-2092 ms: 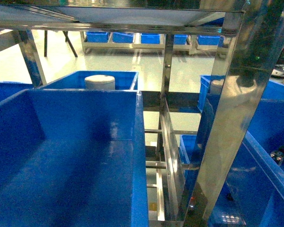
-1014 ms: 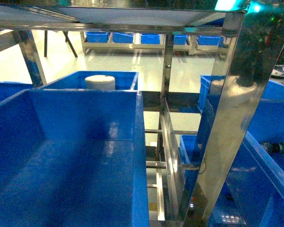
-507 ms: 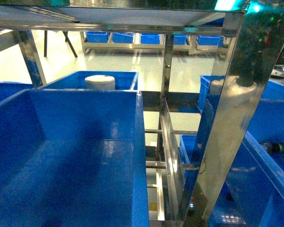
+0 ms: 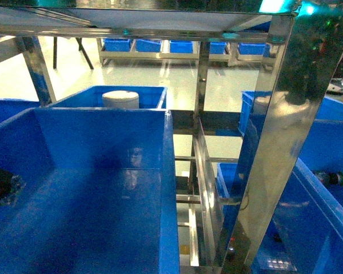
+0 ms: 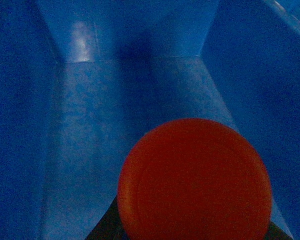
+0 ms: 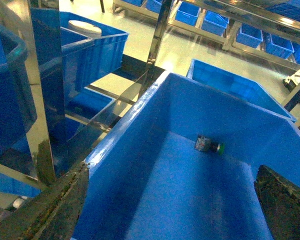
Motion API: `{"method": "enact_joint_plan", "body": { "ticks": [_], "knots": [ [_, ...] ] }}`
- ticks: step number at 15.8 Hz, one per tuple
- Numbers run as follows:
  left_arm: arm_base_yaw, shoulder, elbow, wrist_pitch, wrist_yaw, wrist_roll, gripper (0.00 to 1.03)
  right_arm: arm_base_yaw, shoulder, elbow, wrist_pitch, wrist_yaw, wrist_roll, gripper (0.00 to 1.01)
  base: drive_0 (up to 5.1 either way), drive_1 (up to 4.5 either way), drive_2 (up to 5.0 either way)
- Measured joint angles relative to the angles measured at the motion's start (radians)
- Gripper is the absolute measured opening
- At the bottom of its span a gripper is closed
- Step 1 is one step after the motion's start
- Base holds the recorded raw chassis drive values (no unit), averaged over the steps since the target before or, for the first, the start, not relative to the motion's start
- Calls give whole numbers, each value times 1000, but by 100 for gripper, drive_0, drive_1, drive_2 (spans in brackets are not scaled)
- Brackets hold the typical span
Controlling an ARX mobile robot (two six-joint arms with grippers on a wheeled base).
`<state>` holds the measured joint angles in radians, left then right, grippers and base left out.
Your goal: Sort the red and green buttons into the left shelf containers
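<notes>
The red button (image 5: 194, 180) fills the lower middle of the left wrist view, cap toward the camera, with my left gripper (image 5: 192, 234) shut on it low inside a blue container (image 5: 105, 125). In the head view that gripper (image 4: 1, 185) pokes in at the left edge of the big container (image 4: 103, 137). The green button (image 6: 210, 145) lies on its side on the floor of the right container (image 6: 140, 145), also seen as the green button (image 4: 331, 178). My right gripper (image 6: 170, 200) hangs open above that container, holding nothing. Steel shelf posts (image 4: 274, 148) stand between the containers.
A white tub (image 4: 120, 99) sits in the blue bin (image 4: 154, 91) behind the left container. A steel upright (image 6: 32, 100) rises close to my right gripper's left finger. More blue bins (image 4: 180, 45) line a far rack across the pale floor.
My left gripper has come into the head view at the left edge, inside the big container. The green button, held two seconds ago, now lies loose in the right container.
</notes>
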<state>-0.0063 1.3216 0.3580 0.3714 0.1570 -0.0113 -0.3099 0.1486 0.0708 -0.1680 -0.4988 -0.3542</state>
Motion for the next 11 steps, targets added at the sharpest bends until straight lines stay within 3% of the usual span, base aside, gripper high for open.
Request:
{"method": "enact_joint_plan", "body": {
  "ticks": [4,5,9,11],
  "knots": [
    [-12,169,82,13,-28,16,26,0,0,0,0,0,-2,98,0,0,0],
    [-16,216,96,31,-48,18,31,0,0,0,0,0,-3,98,0,0,0],
    [-16,263,108,65,-73,17,81,0,0,0,0,0,-3,98,0,0,0],
    [-8,251,107,67,-64,10,100,0,0,0,0,0,-3,98,0,0,0]
  ]
}}
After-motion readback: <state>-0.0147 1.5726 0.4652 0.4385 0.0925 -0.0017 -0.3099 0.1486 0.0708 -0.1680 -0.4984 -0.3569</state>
